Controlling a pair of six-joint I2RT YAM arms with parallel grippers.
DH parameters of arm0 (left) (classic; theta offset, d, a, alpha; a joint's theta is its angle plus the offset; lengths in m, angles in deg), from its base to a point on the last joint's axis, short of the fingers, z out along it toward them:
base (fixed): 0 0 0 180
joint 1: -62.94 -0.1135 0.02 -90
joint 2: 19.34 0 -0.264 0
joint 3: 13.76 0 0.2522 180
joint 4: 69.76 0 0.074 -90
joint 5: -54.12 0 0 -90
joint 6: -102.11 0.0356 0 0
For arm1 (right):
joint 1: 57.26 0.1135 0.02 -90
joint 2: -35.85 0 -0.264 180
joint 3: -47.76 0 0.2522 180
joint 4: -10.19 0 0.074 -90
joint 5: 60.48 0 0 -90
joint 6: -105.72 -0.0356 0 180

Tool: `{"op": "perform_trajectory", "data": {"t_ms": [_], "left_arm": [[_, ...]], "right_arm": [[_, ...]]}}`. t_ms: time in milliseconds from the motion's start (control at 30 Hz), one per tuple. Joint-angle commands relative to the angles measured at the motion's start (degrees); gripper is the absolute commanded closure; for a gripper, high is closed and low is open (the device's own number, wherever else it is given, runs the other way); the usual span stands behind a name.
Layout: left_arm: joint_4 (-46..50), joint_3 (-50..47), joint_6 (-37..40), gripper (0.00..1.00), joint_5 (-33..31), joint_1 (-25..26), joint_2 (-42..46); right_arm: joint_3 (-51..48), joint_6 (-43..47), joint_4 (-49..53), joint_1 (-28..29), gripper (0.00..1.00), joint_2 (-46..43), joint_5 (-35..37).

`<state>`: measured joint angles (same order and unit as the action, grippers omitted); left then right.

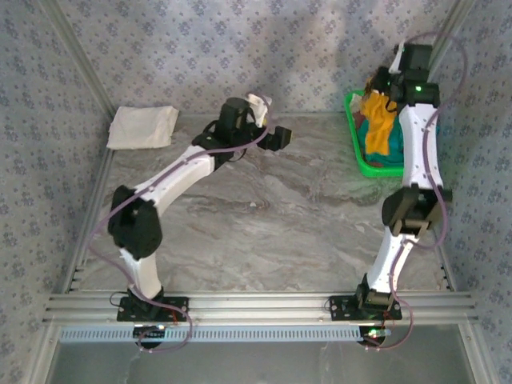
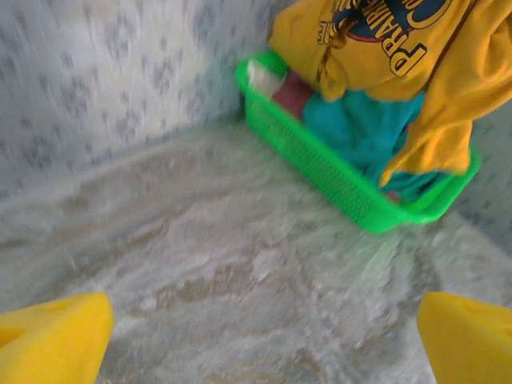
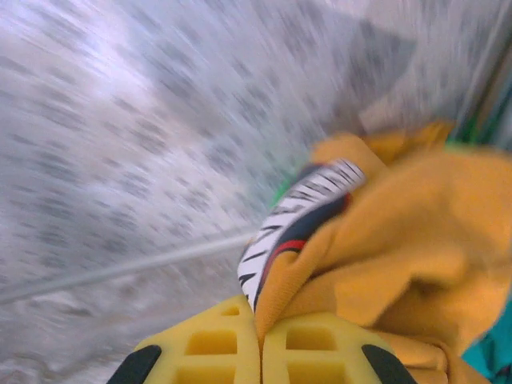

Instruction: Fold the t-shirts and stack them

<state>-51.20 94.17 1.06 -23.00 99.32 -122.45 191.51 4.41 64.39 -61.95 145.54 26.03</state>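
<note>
From above, the left pincer [image 1: 277,138] hangs over the far middle of the grey, marble-veined bench [image 1: 264,216]; I cannot tell its spread from here. Bare stone lies wide open on its near side and to either hand, out to the patterned walls [image 1: 200,48] that close the bench's far and side edges. Well off to its left, in the far corner, a white t-shirt [image 1: 142,126] lies folded flat into a rectangle. The right pincer [image 1: 382,90] is up above a green plastic basket [image 1: 354,140] set against the right wall. A mustard t-shirt [image 1: 378,124] hangs crumpled beneath it, with a teal t-shirt [image 1: 392,150] lower in the basket.

In the left wrist view the left pincer [image 2: 260,340] is spread wide, its blocky yellow fingertips [image 2: 52,336] in the bottom corners with only bench [image 2: 224,264] between them. Ahead and to its right stands the basket [image 2: 320,164], a mesh-walled tub near where stone meets wall, with open bench in front of it. The mustard t-shirt [image 2: 416,72], printed in navy and white, drapes above it and over its rim. The teal t-shirt [image 2: 360,128] fills the middle, and a maroon t-shirt [image 2: 294,92] shows at the back.

In the right wrist view the right pincer [image 3: 260,344] is pressed together on a fold of the mustard t-shirt [image 3: 416,240], the soft cloth bunching ahead and to its right. A striped patch [image 3: 300,212] of black, white and red sits just beyond the tips. Teal cloth [image 3: 498,344] edges in at the right; the wall to the left is blurred.
</note>
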Motion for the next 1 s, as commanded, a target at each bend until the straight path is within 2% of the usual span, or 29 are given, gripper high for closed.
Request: {"op": "perform_trajectory", "data": {"t_ms": [0,133,233,300,367,467,533,567,600,633,700,800,900,967], "left_arm": [[-7.9,-5.3,-0.5,0.02,0.7,0.0,9.3],[-7.1,-11.6,0.1,0.00,-1.0,0.0,19.4],[-5.9,-16.2,0.7,0.00,-3.1,-0.1,26.7],[-5.1,-19.9,1.9,0.01,-4.7,-0.1,31.7],[-3.6,-23.7,2.9,0.00,-6.9,-0.5,36.2],[-0.6,-30.2,1.6,0.00,-9.2,-4.0,42.1],[2.0,-34.7,-1.7,0.01,-9.2,-9.7,44.8],[3.1,-36.8,-2.6,0.01,-9.1,-12.0,45.6],[4.3,-39.2,-3.0,0.02,-9.3,-14.5,46.3],[5.5,-41.2,-3.0,0.02,-9.5,-16.5,46.7],[7.7,-44.1,-1.4,0.02,-9.6,-18.0,46.2],[11.4,-46.0,0.7,0.04,-7.7,-17.3,43.5],[13.3,-48.7,0.1,0.07,-7.6,-15.1,41.5],[11.6,-51.8,-1.7,0.08,-7.6,-14.3,41.4]], "right_arm": [[3.1,4.7,-2.5,5.5,1.00,-8.9,5.8],[10.4,12.4,0.4,16.8,1.00,-12.8,11.2],[13.1,14.2,1.6,25.8,1.00,-14.6,15.7],[7.5,13.3,-2.2,32.2,1.00,-17.7,19.9],[-2.5,9.9,-9.0,38.1,1.00,-21.4,23.8],[-20.0,-2.0,-19.1,42.9,0.99,-24.3,25.3],[-28.3,-11.4,-22.7,42.6,0.90,-22.5,25.3],[-30.5,-15.8,-22.0,41.6,0.81,-20.9,24.3],[-32.7,-19.7,-21.6,39.7,0.66,-19.2,23.3],[-35.4,-22.2,-23.1,37.5,0.55,-17.7,22.5],[-39.0,-24.3,-25.2,33.3,0.42,-14.8,19.5],[-41.2,-23.7,-24.4,28.1,0.38,-12.8,12.1],[-47.0,-16.6,-25.2,28.9,0.35,-15.6,11.1],[-51.2,-13.3,-24.9,29.5,0.35,-17.5,6.5]]}}
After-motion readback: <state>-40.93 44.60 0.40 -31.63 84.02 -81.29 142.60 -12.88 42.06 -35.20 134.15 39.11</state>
